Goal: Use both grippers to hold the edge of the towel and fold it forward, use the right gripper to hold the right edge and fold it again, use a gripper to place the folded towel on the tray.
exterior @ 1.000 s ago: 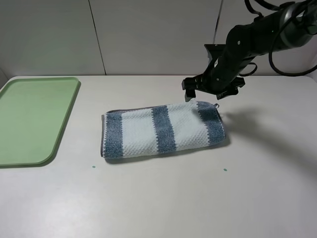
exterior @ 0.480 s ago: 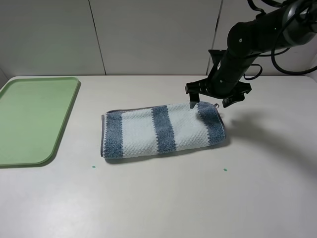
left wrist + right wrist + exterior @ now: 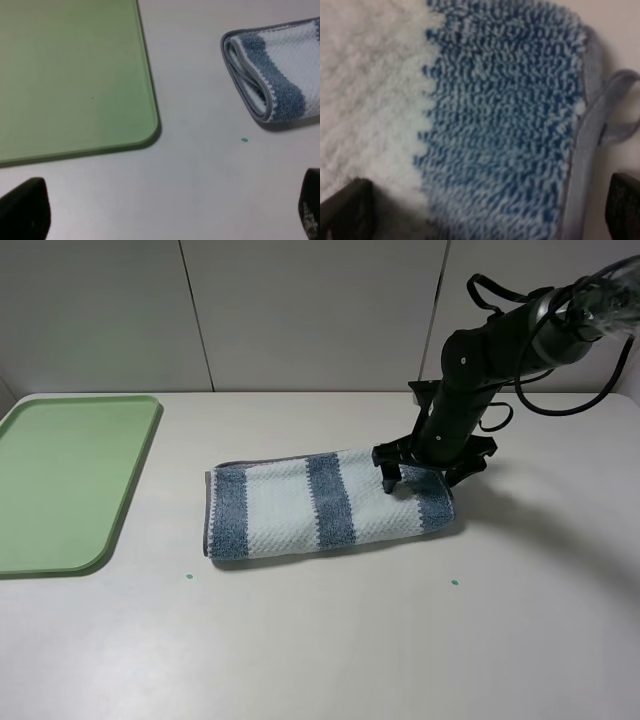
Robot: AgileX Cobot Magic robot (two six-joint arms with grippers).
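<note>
Straddling the towel (image 3: 300, 510) hem (image 3: 587, 125), right end effector (image 3: 422, 478) wide open.

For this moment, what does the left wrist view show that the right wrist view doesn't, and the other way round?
Only the left wrist view: the tray, a small green dot on the table, and the folded end of the towel that faces the tray, layers visible.
Only the right wrist view: a close-up of a blue stripe, the grey hem and the corner loop.
Both: the towel, some bare table, and an open claw, the left claw and the right claw respectively.
</note>
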